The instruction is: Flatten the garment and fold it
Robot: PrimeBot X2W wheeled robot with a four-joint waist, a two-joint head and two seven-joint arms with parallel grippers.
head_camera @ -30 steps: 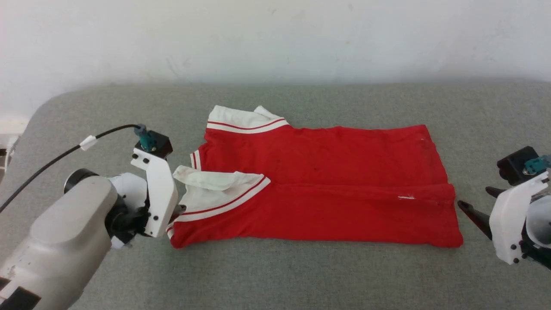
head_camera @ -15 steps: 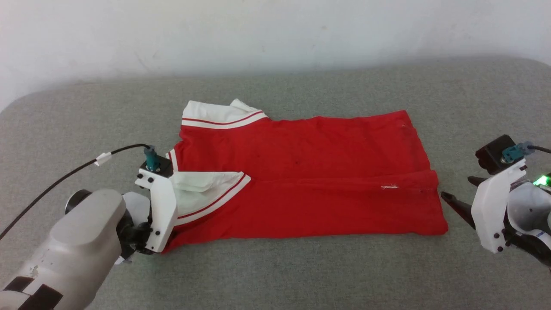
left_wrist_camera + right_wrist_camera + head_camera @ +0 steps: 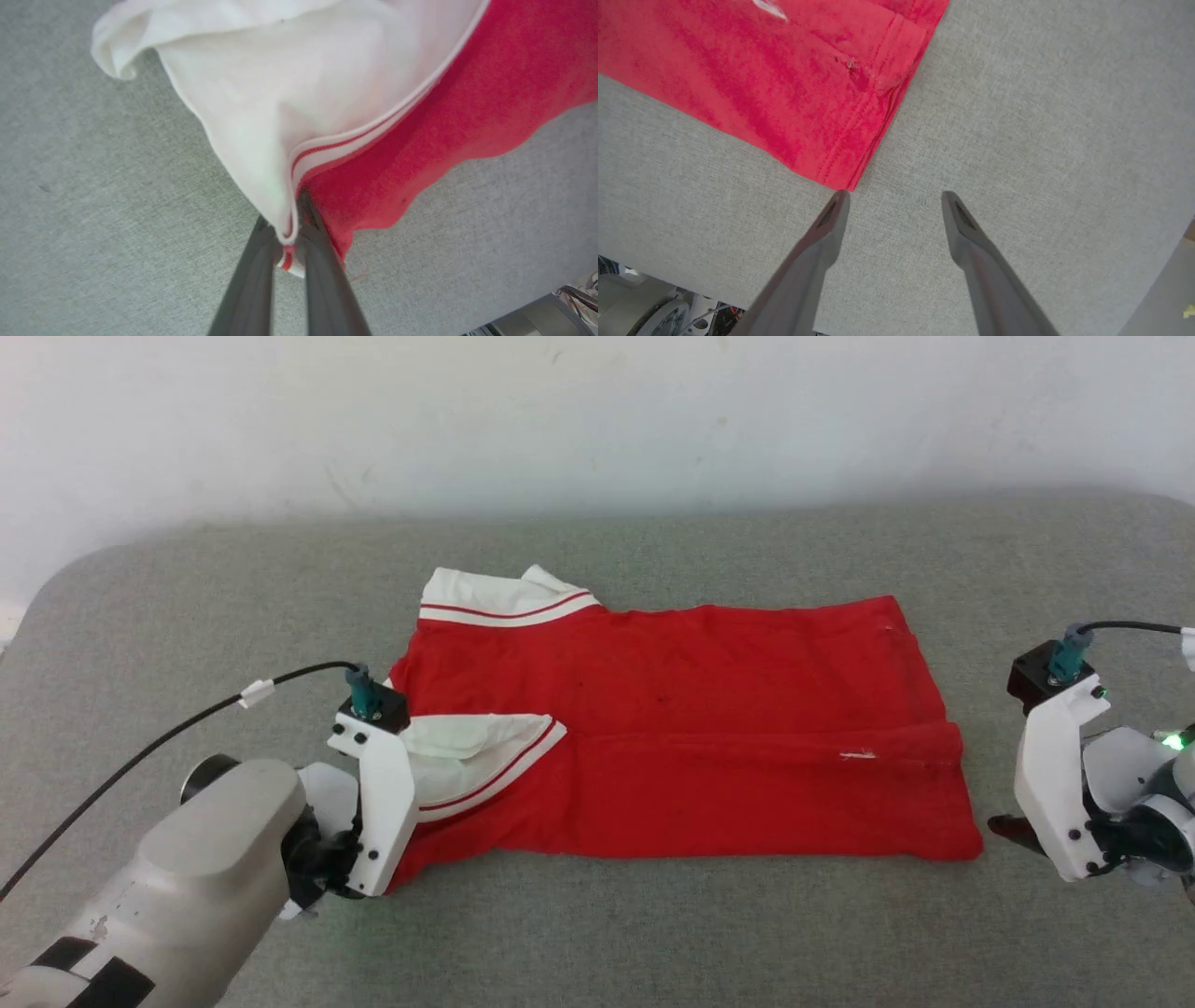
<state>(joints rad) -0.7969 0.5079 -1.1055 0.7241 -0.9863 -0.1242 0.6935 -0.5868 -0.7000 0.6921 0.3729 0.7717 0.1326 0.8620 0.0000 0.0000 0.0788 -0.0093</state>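
Your left end effector [image 3: 286,219] clamps the garment's [image 3: 709,709] striped sleeve edge; your right end effector [image 3: 895,195] stands apart, just beside its hem corner.

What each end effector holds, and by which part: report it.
The left end effector is shut on the garment at the striped sleeve edge of its near corner. The right end effector is open, holding nothing.
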